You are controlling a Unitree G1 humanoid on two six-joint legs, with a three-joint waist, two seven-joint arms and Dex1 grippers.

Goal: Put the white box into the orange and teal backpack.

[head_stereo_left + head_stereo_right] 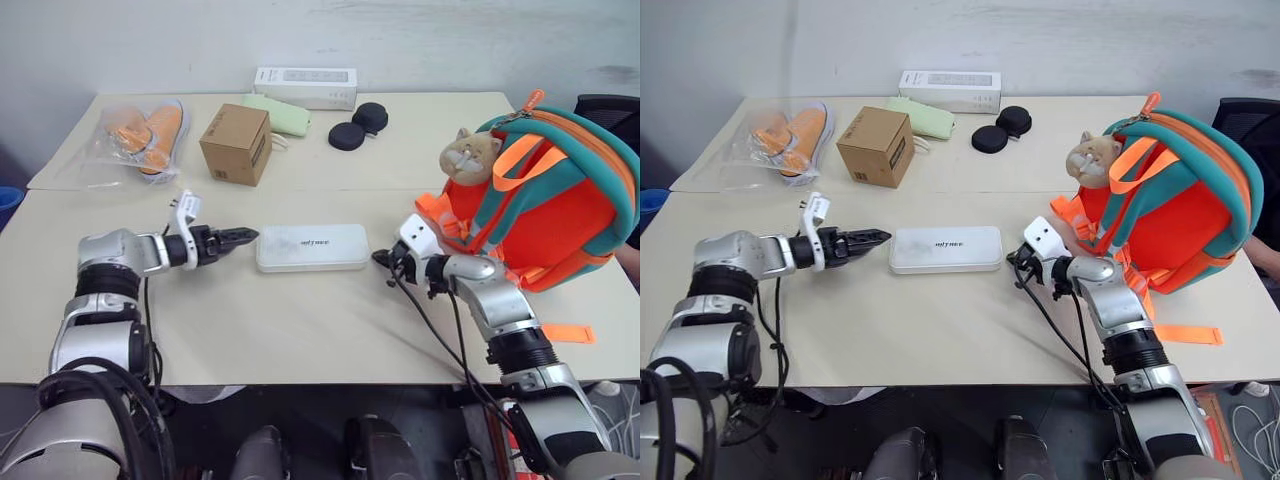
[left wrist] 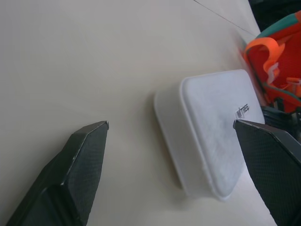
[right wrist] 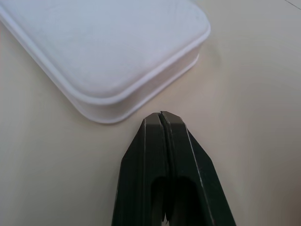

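Both grippers flanked white box [image 1: 312,247]: L gripper [image 1: 243,238] spread wide, R gripper [image 1: 381,259] pinched empty; orange and teal backpack [image 1: 560,205] beside box, nothing packed.

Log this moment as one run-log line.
left gripper: open, at white box left end | right gripper: shut, beside its right end | box: flat on table | backpack: upright

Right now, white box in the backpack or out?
Out. The white box lies flat on the table, left of the backpack.
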